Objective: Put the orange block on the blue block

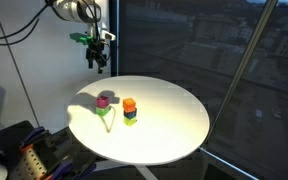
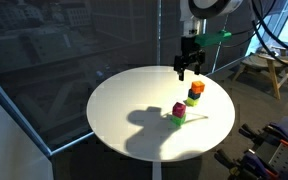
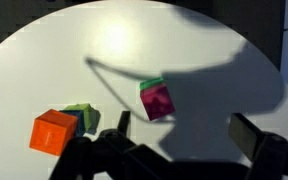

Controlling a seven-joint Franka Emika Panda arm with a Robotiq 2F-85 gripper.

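Note:
The orange block (image 1: 129, 103) sits on top of the blue block (image 1: 130, 113) near the middle of the round white table (image 1: 174, 125). Both show in the other exterior view, the orange block (image 2: 196, 90) above the blue block (image 2: 194, 98). In the wrist view the orange block (image 3: 52, 131) is at the lower left, with a sliver of the blue block (image 3: 72, 122) showing beside it. My gripper (image 3: 184, 128) is open and empty. It hangs well above the table in both exterior views (image 1: 99, 62) (image 2: 187, 68), apart from the blocks.
A yellow-green cube (image 1: 132, 121) (image 3: 84, 114) lies at the bottom of the stack. A magenta-red cube (image 1: 103, 99) (image 2: 179, 109) (image 3: 158, 101) rests on a green cube (image 2: 177, 118) beside it. A dark glass wall (image 1: 224, 50) stands behind the table. Equipment (image 1: 24, 150) sits by the table's edge.

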